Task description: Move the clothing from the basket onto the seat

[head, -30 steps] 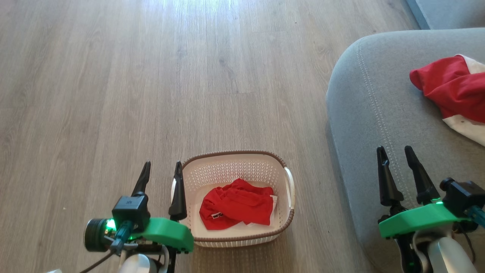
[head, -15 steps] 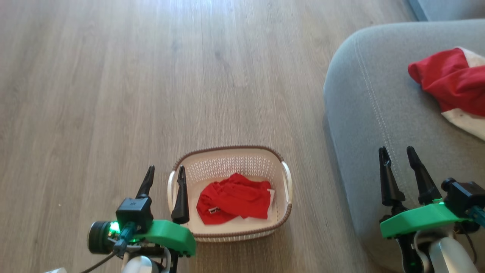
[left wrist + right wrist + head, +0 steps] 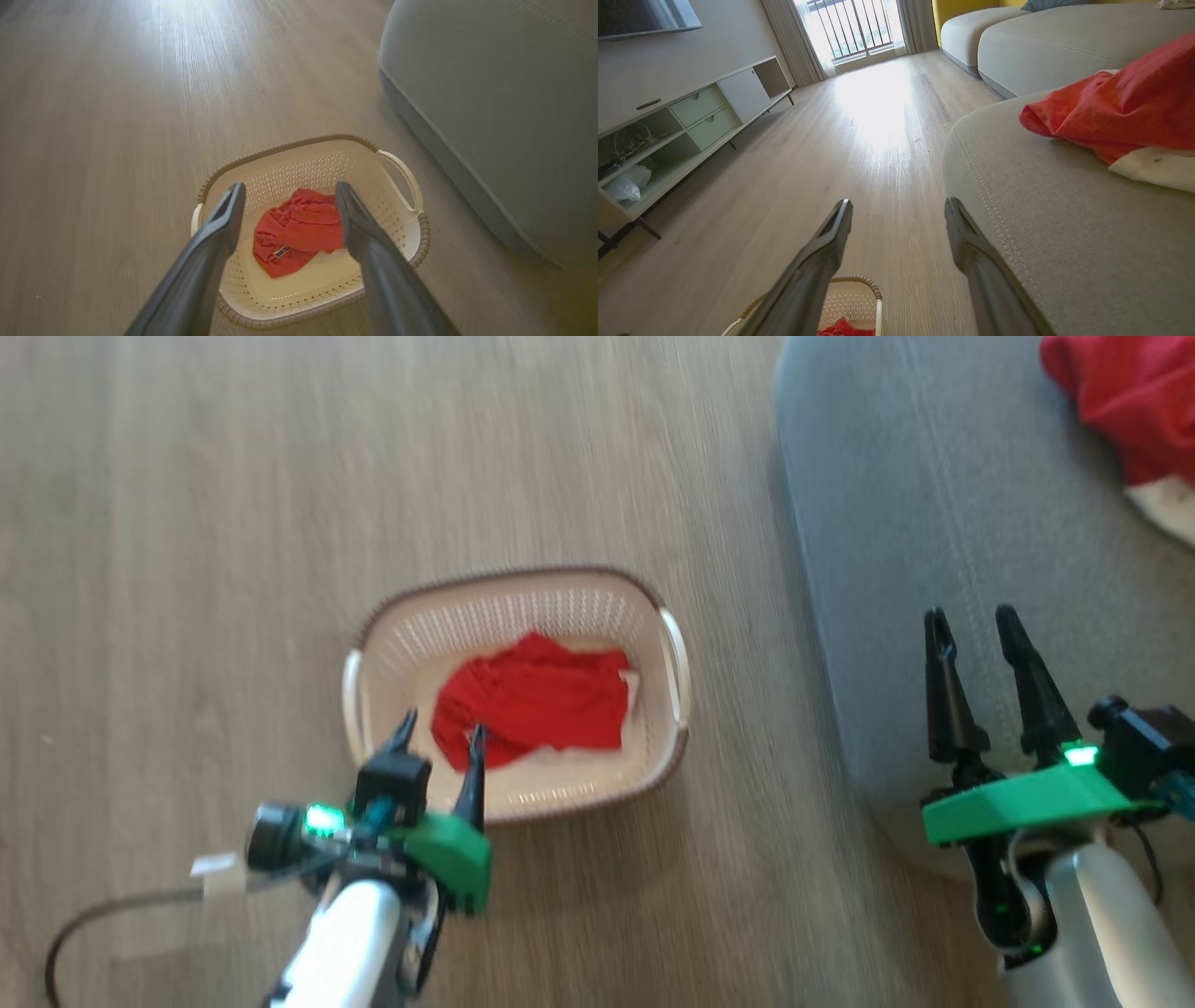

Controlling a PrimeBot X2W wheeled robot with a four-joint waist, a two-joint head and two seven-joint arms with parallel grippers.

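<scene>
Now your left claw [image 3: 442, 723] hangs wide open by the near rim of the basket [image 3: 509, 576]; the red clothing [image 3: 537, 695] lies crumpled inside. It looks soft and light, so pinch a raised fold near its middle.

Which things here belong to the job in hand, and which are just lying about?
Part of the job:
basket
red garment inside it
seat
second red garment, already lying on the seat
left pincer, open, aimed at the basket
right pincer, open, near the seat

Just lying about:
floor
low cabinet
curtains
farther sofa
</scene>
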